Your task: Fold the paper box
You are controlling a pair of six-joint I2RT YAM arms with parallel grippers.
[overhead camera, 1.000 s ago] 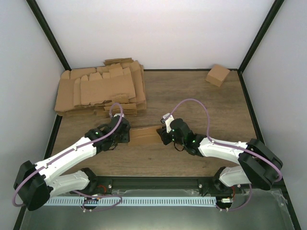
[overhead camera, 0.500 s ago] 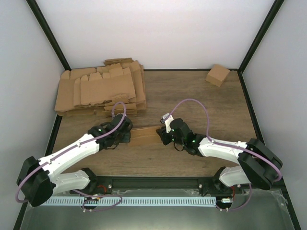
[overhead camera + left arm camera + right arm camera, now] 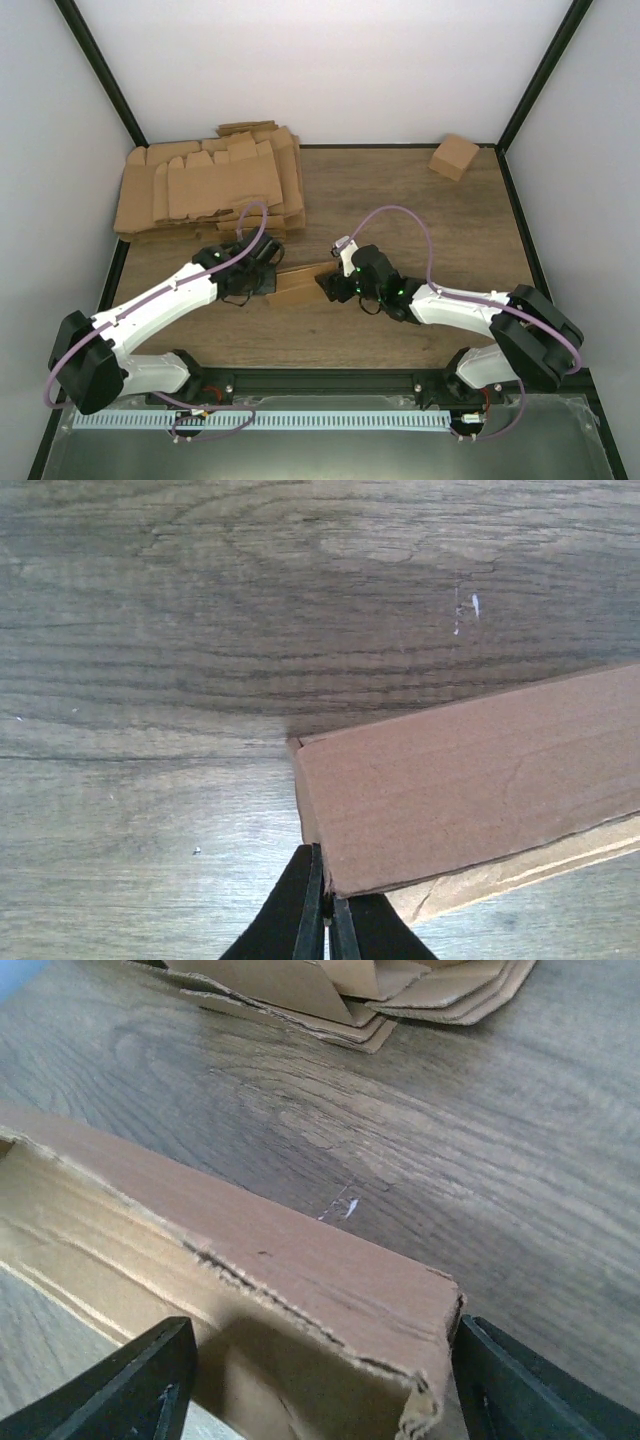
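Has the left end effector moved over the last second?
Yes. The left end effector has turned a little, with its fingertips staying at nearly the same spot in the overhead view.

Pile of cardboard blanks, small carton, wooden table.

A brown oblong cardboard box lies slanted on the grey-brown wood-grain table, entering from the right edge and rising toward the upper right; its flat top face is smooth and faintly creased; a paler raw-edged cardboard strip shows just beneath its near long side; the box's narrow left end wall runs down into the left gripper, whose black fingers are pressed together at the bottom centre, pinching that corner; two small white scratches mark the table beyond the box.
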